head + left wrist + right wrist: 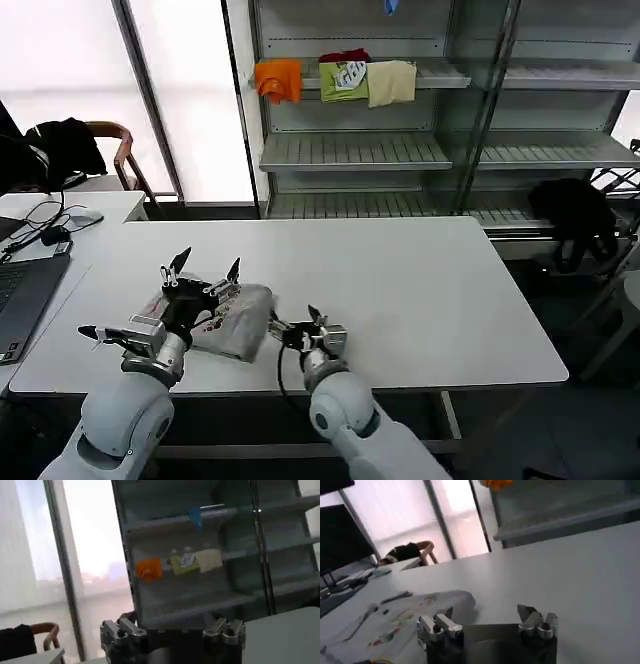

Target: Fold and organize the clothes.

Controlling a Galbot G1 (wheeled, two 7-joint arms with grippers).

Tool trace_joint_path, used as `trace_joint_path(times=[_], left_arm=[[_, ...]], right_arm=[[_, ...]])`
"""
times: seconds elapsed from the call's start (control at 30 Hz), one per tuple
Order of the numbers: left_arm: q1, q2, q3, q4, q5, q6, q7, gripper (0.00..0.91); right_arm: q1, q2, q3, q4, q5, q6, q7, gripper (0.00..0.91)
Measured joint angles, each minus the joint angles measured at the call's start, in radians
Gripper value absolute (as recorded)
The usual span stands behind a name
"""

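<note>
The shirt point(235, 322) lies bunched near the table's point(420, 290) front edge. The left end effector point(205, 270) hovers open and empty over it; the right end effector point(300, 325), open and empty, sits just beside its right end.

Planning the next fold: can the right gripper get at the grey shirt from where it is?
Probably yes. The right gripper, jaws open, sits just beside the folded grey shirt on the table, nothing between them.
</note>
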Motion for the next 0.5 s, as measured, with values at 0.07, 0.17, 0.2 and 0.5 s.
trace_joint_path(times=[0.07, 0.17, 0.2, 0.5], left_arm=[[-0.001, -0.001, 0.0, 0.0, -0.001, -0.001, 0.004, 0.907], [0.0, -0.004, 0.003, 0.0, 0.0, -0.001, 0.008, 0.907], [0.002, -0.005, 0.003, 0.0, 0.001, -0.002, 0.009, 0.907], [0.002, -0.011, 0.005, 0.005, 0.001, -0.008, 0.013, 0.907]], right_arm=[[0.012, 0.013, -0.013, -0.014, 0.003, -0.014, 0.003, 0.907], [0.027, 0.025, -0.026, -0.027, 0.01, -0.04, 0.004, 0.826], [0.03, 0.027, -0.029, -0.03, 0.012, -0.048, 0.003, 0.736], [0.05, 0.023, -0.041, -0.052, 0.03, -0.116, -0.04, 0.242]])
